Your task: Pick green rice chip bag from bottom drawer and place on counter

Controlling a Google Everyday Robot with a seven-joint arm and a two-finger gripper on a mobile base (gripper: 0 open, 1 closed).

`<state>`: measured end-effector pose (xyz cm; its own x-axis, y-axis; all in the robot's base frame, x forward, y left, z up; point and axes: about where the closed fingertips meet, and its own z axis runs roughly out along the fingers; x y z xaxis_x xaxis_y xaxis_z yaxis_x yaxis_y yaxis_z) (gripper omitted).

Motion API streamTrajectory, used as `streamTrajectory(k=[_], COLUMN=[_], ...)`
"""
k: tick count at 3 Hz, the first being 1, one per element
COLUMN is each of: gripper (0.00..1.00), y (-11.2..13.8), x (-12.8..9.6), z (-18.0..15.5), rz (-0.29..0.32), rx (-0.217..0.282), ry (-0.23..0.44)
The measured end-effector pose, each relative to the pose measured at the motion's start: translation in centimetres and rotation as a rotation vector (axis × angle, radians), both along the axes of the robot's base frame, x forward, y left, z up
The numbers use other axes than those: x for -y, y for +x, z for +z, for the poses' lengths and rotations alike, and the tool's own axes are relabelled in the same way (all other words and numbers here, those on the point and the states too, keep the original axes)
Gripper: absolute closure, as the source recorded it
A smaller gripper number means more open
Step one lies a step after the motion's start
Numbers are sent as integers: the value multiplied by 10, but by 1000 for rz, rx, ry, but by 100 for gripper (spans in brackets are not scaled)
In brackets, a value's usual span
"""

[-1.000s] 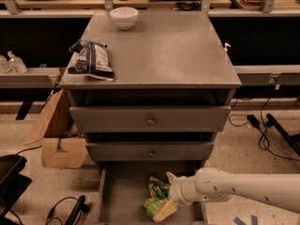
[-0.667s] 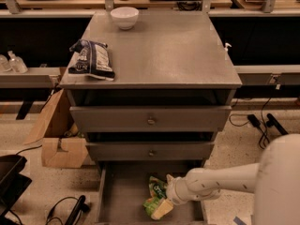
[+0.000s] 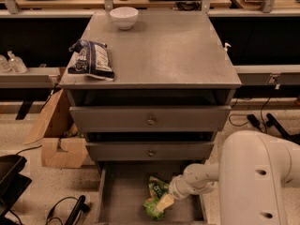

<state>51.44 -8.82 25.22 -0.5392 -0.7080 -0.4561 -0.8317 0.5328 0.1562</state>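
Note:
The green rice chip bag (image 3: 155,197) lies crinkled on the floor of the open bottom drawer (image 3: 123,200), near its middle. My gripper (image 3: 165,203) reaches in from the right on a white arm and is coming down, open, at the bag's right side. The grey counter (image 3: 159,50) on top of the cabinet is above.
A dark blue-and-white striped bag (image 3: 91,59) lies at the counter's left edge and a white bowl (image 3: 123,17) at its back. Two upper drawers (image 3: 150,120) with brass knobs are shut. Cardboard boxes (image 3: 58,139) and cables (image 3: 70,210) lie on the floor to the left.
The arm's big white elbow has swung into the lower right of the view. The gripper has come down toward the green bag, which has barely shifted.

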Motion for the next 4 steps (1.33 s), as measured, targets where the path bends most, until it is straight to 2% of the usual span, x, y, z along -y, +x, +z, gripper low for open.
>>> streamTrajectory(k=[1, 2, 3, 4], gripper=[0, 0, 0, 14], y=[5, 3, 1, -1], x=[-3, -17, -28, -37], z=[-30, -57, -79, -96], rz=[-54, -64, -53, -41], rx=[-41, -79, -103, -133], ry=[37, 79, 94, 102])
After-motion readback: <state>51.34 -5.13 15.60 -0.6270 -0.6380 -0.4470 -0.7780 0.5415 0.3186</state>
